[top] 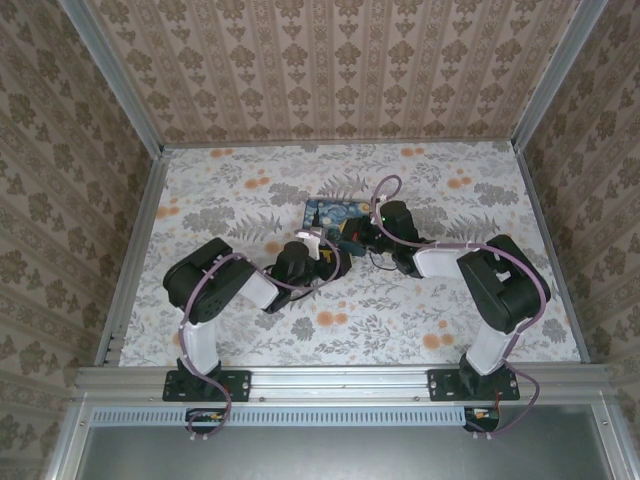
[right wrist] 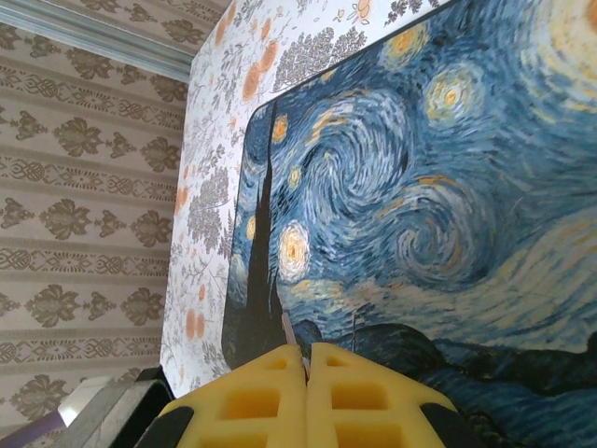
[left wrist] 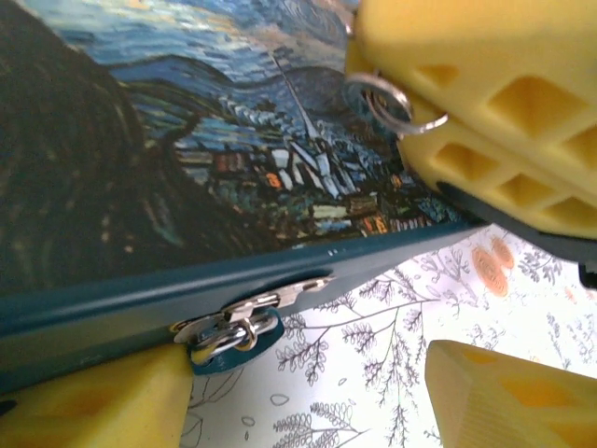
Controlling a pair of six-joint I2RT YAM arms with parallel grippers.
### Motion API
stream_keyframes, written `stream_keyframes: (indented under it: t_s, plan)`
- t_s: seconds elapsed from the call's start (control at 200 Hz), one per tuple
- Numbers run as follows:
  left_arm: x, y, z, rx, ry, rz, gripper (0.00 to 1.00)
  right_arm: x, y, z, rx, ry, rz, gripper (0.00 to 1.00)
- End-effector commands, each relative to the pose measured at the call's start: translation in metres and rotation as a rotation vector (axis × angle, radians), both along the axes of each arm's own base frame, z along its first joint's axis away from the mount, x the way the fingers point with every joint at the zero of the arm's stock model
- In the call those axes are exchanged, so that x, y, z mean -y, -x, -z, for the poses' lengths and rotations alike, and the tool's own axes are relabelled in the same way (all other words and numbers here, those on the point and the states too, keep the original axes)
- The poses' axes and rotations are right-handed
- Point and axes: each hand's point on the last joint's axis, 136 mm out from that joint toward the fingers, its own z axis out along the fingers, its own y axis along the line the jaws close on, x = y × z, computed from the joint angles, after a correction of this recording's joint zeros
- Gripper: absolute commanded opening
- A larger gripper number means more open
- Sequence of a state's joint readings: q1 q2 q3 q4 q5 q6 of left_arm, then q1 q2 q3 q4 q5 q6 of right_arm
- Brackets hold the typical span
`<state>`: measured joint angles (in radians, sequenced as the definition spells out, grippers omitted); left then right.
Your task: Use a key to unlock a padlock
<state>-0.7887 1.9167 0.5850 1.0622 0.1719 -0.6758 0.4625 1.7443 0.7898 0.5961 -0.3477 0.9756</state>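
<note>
The padlock [left wrist: 229, 345] hangs from the hasp [left wrist: 270, 303] on the painted box's [left wrist: 187, 140] side, mid-surface [left wrist: 541, 317] — just beside one finger of the left pincer [left wrist: 308, 378], whose jaws stand apart. The right pincer [right wrist: 306, 353] — pressed together — clamps the key [right wrist: 287, 329] above the lid.

The painted box [top: 322, 212], left end effector [left wrist: 308, 369] and right end effector [right wrist: 306, 351] crowd mid-table; the table [top: 220, 190] around them lies open.

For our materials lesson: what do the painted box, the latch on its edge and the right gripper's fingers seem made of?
Painted box: rigid, maybe wood or board; smooth printed lid, plain blue edge.
Latch: silvery metal, polished, with bright glints.
Right gripper's fingers: matte yellow plastic, probably, moulded or printed with hollow cells.
</note>
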Motion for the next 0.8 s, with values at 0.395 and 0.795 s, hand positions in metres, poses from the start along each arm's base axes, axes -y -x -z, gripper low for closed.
stream_keyframes:
  t_s: [0.395,0.795]
  plan:
    - [-0.009,-0.004,0.04,-0.088,-0.141,-0.041,0.46,0.004,0.004,0.012,-0.034,0.006,0.008,0.0]
    - [0.003,-0.005,0.032,-0.077,-0.117,-0.025,0.29,0.003,0.004,0.014,-0.041,0.0,0.009,0.0]
